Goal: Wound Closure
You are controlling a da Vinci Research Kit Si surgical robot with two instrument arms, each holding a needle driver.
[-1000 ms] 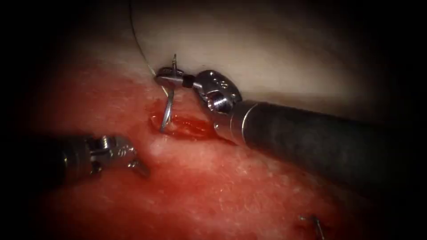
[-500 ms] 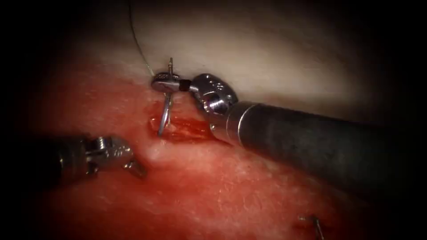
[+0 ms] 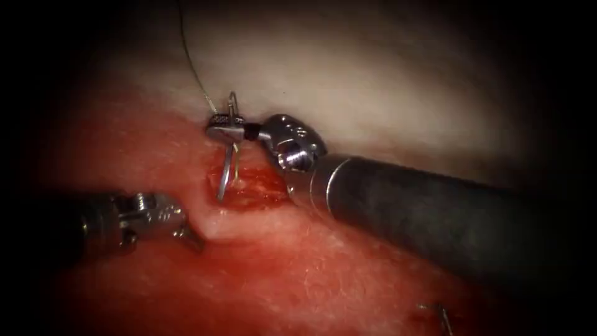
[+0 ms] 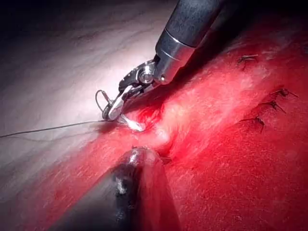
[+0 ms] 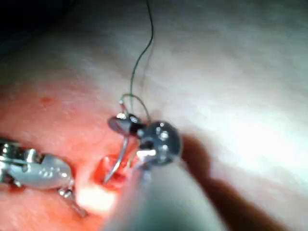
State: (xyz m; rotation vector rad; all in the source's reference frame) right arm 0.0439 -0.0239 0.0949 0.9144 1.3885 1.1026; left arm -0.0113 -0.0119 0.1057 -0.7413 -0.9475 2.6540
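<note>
Slowly the right gripper, shut tight on the needle near its thread end, is sliding toward seven o'clock, pushing the point deeper into the cut, while the left gripper is pressing the tissue.

surgical training bench / lab setup, not a clinic. evidence: slab of pale and red tissue lit by a tight endoscope spotlight with dark falloff all round; open cut wet with red fluid just below the right tool fingertips; curved needle clamped in those jaws, point down in the cut, thread trailing up and away from the jaw tips; left tool with metal wristed jaws low and left of the cut, touching tissue; finished stitches well away from both sets of fingers; dark robot shaft behind the right jaws
</note>
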